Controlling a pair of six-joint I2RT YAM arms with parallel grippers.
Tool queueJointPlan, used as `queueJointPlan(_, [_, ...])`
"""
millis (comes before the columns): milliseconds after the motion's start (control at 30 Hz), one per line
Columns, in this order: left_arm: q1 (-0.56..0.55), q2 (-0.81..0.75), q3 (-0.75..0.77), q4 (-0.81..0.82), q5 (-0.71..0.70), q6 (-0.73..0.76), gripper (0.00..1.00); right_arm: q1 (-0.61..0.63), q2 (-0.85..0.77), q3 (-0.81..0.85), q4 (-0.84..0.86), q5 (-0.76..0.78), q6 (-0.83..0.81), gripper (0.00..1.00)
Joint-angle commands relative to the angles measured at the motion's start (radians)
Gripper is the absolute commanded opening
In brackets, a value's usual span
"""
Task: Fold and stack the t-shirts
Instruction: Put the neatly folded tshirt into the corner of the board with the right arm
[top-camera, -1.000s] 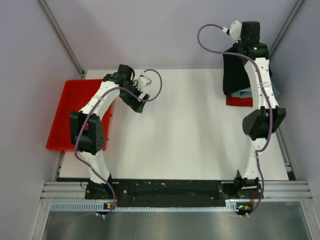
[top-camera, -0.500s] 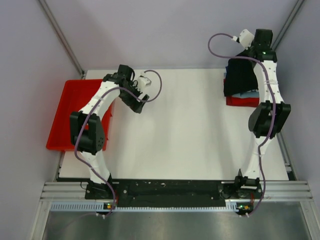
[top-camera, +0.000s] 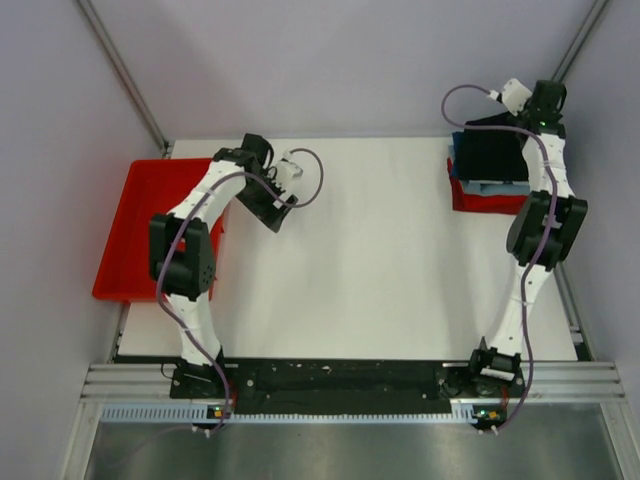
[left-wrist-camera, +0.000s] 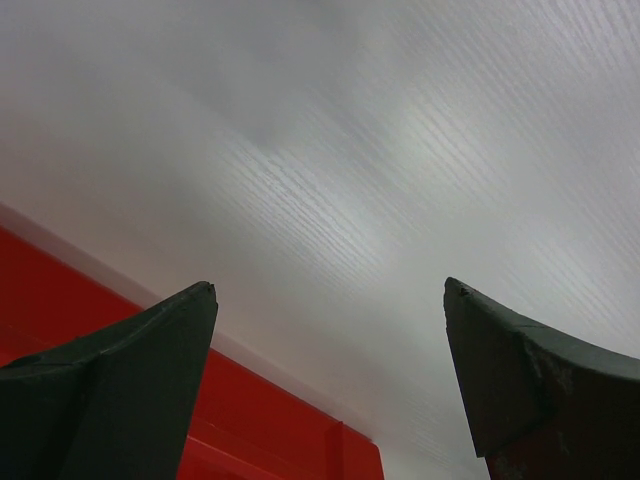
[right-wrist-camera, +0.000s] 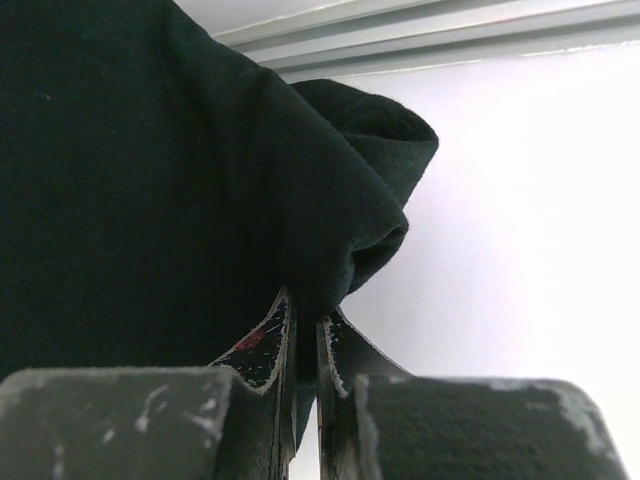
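At the table's far right corner lies a stack of t-shirts: a black t-shirt (top-camera: 492, 153) on top, a blue one (top-camera: 497, 186) under it, a red one (top-camera: 478, 201) at the bottom. My right gripper (top-camera: 537, 112) is at the stack's far right edge, shut on a fold of the black t-shirt (right-wrist-camera: 150, 180), pinched between the fingertips (right-wrist-camera: 306, 320). My left gripper (top-camera: 283, 200) hangs open over bare white table beside the red tray, nothing between its fingers (left-wrist-camera: 180, 330).
A red plastic tray (top-camera: 130, 225) sits off the table's left edge, seen also as a red tray corner (left-wrist-camera: 250, 420) in the left wrist view. Grey walls and metal frame posts close in the back and sides.
The right arm has swung further right, carrying the black t-shirt down onto the stack, where it now lies flatter. The left arm has barely shifted.
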Motion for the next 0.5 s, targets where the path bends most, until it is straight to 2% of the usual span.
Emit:
queueJointPlan(0, [0.006, 0.027, 0.07, -0.032, -0.02, 0.009, 0.99, -0.045, 0.01, 0.024, 0.16, -0.04, -0.02, 0.01])
queueJointPlan(33, [0.006, 0.033, 0.072, -0.034, -0.021, 0.007, 0.99, -0.047, 0.019, 0.019, 0.183, -0.037, -0.023, 0.07])
queueJointPlan(100, [0.006, 0.039, 0.073, -0.037, -0.023, 0.006, 0.99, -0.05, 0.03, 0.003, 0.249, -0.025, -0.03, 0.28])
queueJointPlan(167, [0.006, 0.045, 0.073, -0.04, -0.024, 0.004, 0.99, -0.053, 0.039, 0.002, 0.315, 0.006, -0.013, 0.67])
queueJointPlan(200, [0.006, 0.047, 0.072, -0.043, -0.024, 0.006, 0.99, -0.052, 0.044, 0.009, 0.336, 0.026, -0.002, 0.76])
queueJointPlan(233, [0.006, 0.05, 0.07, -0.043, -0.024, 0.007, 0.99, -0.052, 0.045, 0.022, 0.343, 0.041, 0.021, 0.81])
queueJointPlan(267, [0.006, 0.047, 0.07, -0.044, -0.024, 0.006, 0.99, -0.049, 0.039, 0.033, 0.35, 0.059, 0.042, 0.99])
queueJointPlan(467, [0.006, 0.004, 0.049, -0.04, 0.006, 0.007, 0.99, 0.013, -0.06, 0.059, 0.298, 0.092, 0.162, 0.99])
